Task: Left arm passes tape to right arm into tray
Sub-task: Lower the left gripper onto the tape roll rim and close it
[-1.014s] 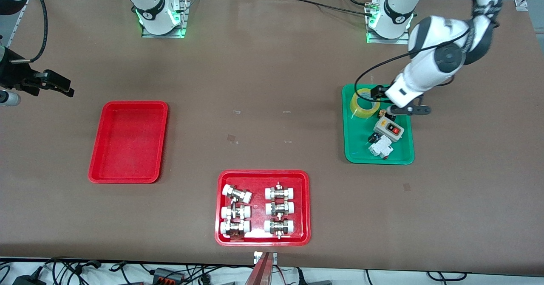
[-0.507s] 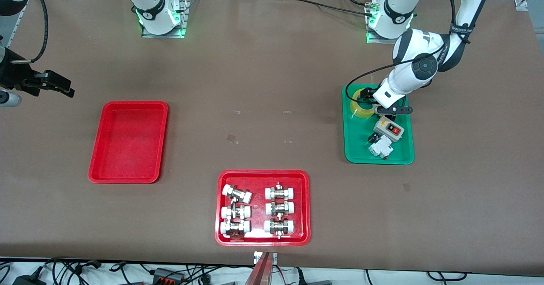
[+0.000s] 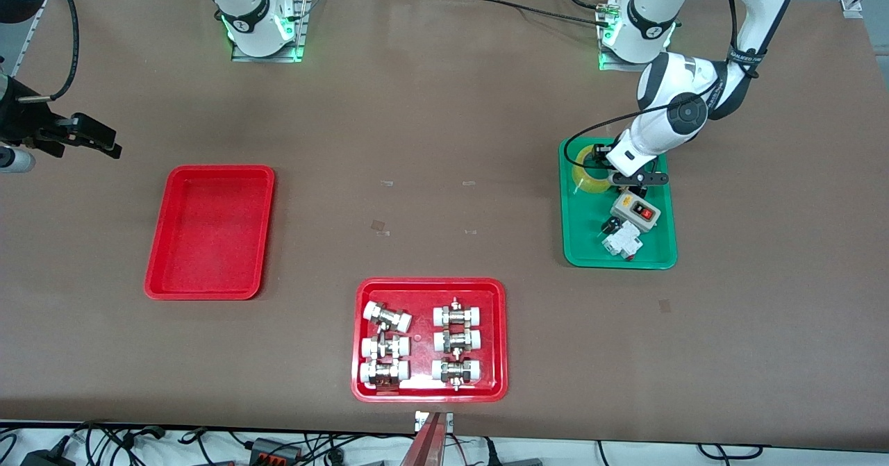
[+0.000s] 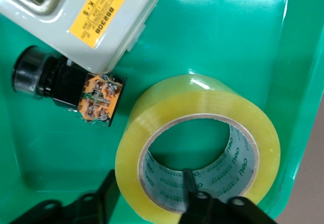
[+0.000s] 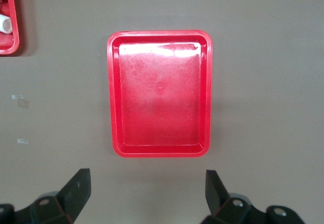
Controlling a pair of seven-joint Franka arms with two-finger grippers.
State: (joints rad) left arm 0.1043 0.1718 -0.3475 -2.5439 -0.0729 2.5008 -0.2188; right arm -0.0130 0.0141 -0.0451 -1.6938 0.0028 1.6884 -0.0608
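The yellow tape point(image 3: 582, 180) lies flat in the green tray point(image 3: 576, 244), at the tray's end farthest from the front camera. My left gripper point(image 3: 605, 169) is down on it and open. In the left wrist view my left gripper point(image 4: 148, 176) straddles the wall of the tape point(image 4: 202, 102), one finger inside the whitish core and one outside. My right gripper point(image 3: 90, 138) waits open and empty in the air at the right arm's end of the table, over bare table beside the plain red tray point(image 3: 208, 230). The right wrist view shows my right gripper point(image 5: 147, 181) open beside that tray point(image 5: 159, 92).
The green tray point(image 4: 228, 26) also holds a grey switch box point(image 3: 635, 210), a white breaker point(image 3: 621, 240) and a black push button point(image 4: 35, 74) close to the tape. A red tray of white-capped fittings point(image 3: 430, 284) sits nearest the front camera.
My left arm has folded and come down over the green tray, bringing its gripper onto the tape. The right arm has not moved.
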